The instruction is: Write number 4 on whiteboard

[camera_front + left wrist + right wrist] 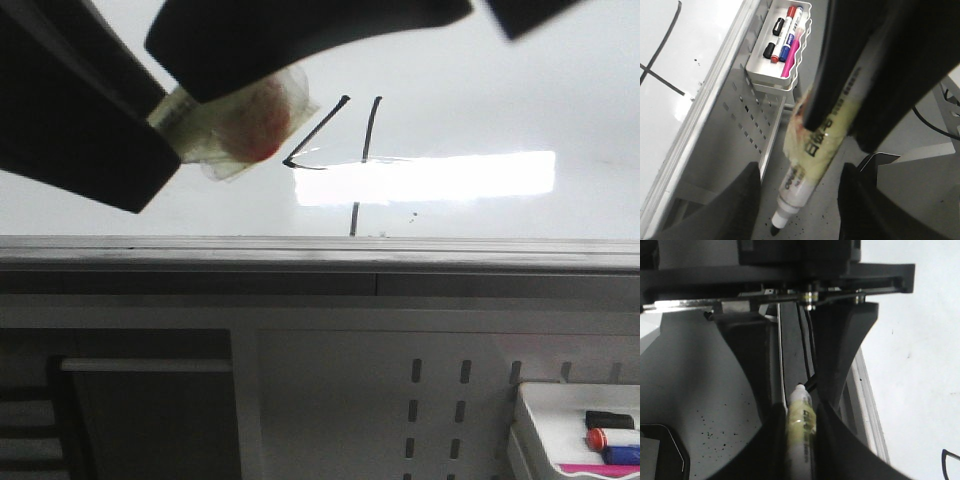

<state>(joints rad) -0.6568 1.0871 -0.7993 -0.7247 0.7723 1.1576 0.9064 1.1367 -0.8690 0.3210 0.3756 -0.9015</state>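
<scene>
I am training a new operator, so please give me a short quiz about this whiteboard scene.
1. True or false: the number 4 is already drawn on the whiteboard.
2. Which gripper clamps the taped marker? A left; B right; C neither.
3. Fill in: the spare markers lie in a white ____.
Key: 1 true; 2 B, the right gripper; 3 tray.

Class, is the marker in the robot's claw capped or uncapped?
Uncapped: the white, yellow-taped marker pen in the right claw shows its bare black tip.
</scene>
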